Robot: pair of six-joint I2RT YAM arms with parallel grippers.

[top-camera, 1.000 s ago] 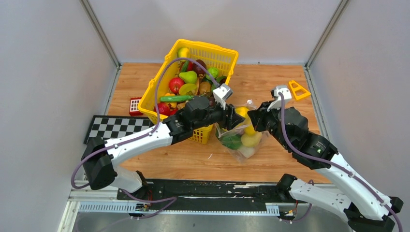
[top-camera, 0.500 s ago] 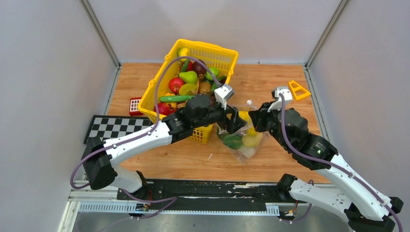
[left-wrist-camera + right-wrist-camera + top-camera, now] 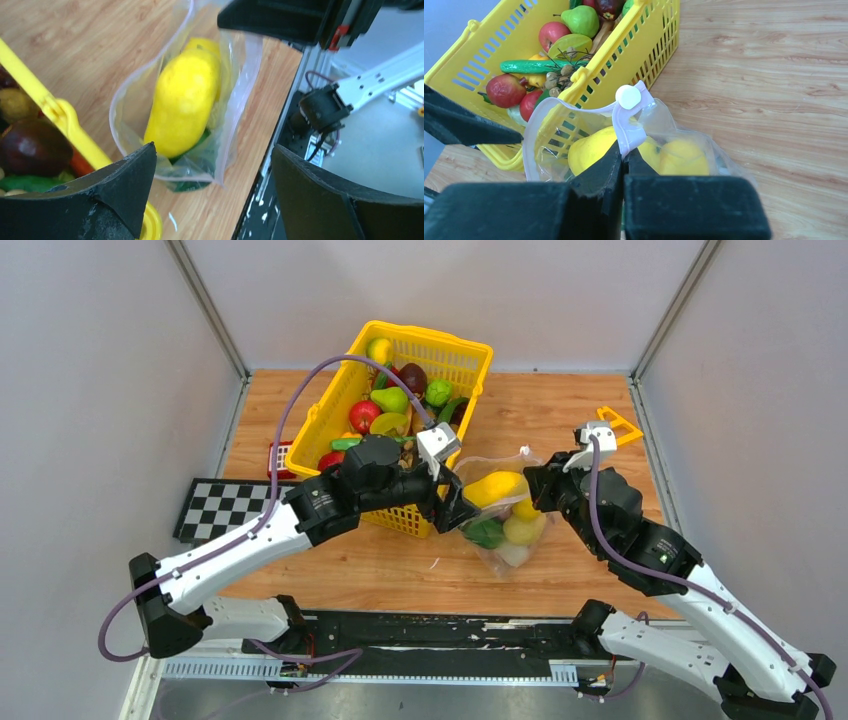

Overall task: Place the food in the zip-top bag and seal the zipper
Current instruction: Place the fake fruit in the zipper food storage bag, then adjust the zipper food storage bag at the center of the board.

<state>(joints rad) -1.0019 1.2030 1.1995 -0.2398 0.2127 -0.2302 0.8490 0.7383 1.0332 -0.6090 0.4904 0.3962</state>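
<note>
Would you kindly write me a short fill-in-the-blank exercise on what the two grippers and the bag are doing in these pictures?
The left gripper is ____ and holds nothing.
The right gripper is ____ on the zipper of the zip-top bag.
The largest fruit inside the bag is ____ in colour.
The basket stands on the ____ arm's side of the bag.
Missing words: open; shut; yellow; left.
</note>
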